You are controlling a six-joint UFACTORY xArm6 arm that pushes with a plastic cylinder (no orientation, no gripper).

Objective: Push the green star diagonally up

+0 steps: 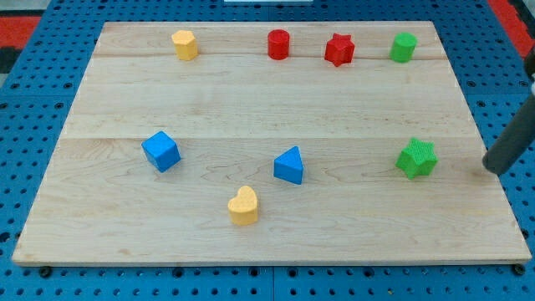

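The green star [416,158] lies on the wooden board [267,100] at the view's right, a little below mid-height. My rod comes in from the right edge, and my tip [493,168] rests on the board to the right of the green star, slightly lower, with a clear gap between them. It touches no block.
Along the top of the board stand a yellow block [185,44], a red cylinder [278,44], a red star [339,49] and a green cylinder [403,47]. Lower down lie a blue cube [161,151], a blue triangle [289,165] and a yellow heart [243,206].
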